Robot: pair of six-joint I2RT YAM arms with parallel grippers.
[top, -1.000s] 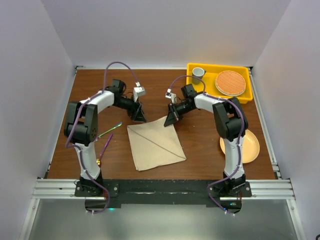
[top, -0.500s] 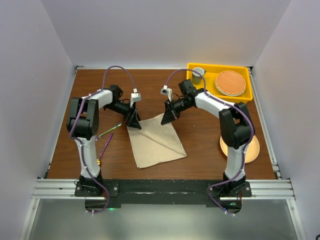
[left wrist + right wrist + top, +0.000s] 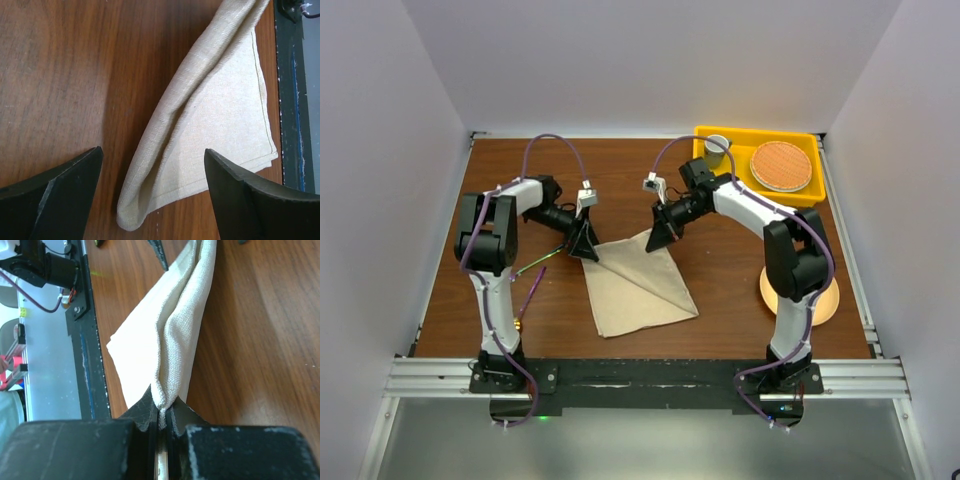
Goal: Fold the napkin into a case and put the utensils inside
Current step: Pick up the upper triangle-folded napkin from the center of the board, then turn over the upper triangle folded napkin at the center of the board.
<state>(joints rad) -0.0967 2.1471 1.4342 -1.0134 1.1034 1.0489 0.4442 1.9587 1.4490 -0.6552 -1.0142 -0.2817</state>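
Note:
The beige napkin [image 3: 638, 285] lies on the table's middle with a diagonal fold line. My right gripper [image 3: 660, 236] is shut on the napkin's far corner [image 3: 162, 407] and holds that corner pinched and raised. My left gripper [image 3: 583, 246] stands open over the napkin's left corner [image 3: 134, 215], one finger [image 3: 55, 195] on each side of it, neither touching the cloth. The fork [image 3: 541, 261] and the spoon [image 3: 530, 296] lie on the wood left of the napkin, beside the left arm. The cloth is not shaped as a case.
A round peach plate [image 3: 822, 300] lies at the right, partly under the right arm. A yellow tray [image 3: 806, 195] at the back right holds a cup [image 3: 716, 147] and a round woven mat [image 3: 781, 165]. A black rail [image 3: 640, 375] runs along the near edge.
My left gripper moved left and nearer, down to the napkin's left corner, with its jaws wide. The right gripper kept its grip and drew the far corner slightly; the cloth shifted a little right.

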